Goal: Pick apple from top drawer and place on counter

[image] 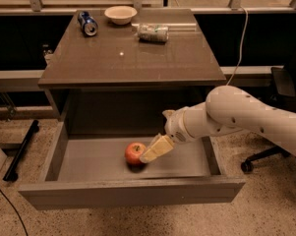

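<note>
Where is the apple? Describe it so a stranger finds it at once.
Below the brown counter the grey top drawer stands pulled open. On its floor, near the middle, sits the apple, with the gripper close against it. It is the drawer's only loose item, round and red-orange; the cans and bowl lie up on the counter.

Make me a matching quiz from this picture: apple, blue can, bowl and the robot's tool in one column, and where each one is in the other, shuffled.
1. apple
2. blue can
3. bowl
4. tool

A. far left corner of the counter
B. in the open top drawer, just right of the apple
C. on the drawer floor
D. far end of the counter, between the blue can and the crushed can

Pairs: 1-C, 2-A, 3-D, 4-B
</note>
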Robot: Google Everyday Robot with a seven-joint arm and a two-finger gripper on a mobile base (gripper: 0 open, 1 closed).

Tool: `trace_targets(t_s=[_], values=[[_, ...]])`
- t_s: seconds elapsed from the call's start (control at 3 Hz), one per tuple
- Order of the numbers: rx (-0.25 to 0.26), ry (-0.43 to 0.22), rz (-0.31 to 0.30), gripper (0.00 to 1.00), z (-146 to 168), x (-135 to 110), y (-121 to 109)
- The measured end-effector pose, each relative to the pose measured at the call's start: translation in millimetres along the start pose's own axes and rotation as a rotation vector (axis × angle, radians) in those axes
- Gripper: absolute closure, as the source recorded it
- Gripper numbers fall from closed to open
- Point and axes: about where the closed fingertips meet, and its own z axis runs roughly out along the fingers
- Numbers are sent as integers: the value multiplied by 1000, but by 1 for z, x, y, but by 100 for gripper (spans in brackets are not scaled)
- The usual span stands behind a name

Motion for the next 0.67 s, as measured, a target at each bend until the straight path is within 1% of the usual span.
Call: trace_targets(t_s=[0.33, 0.67], values=[[-46, -25, 26, 0, 30, -1, 6], [-47, -25, 27, 0, 30, -1, 6]])
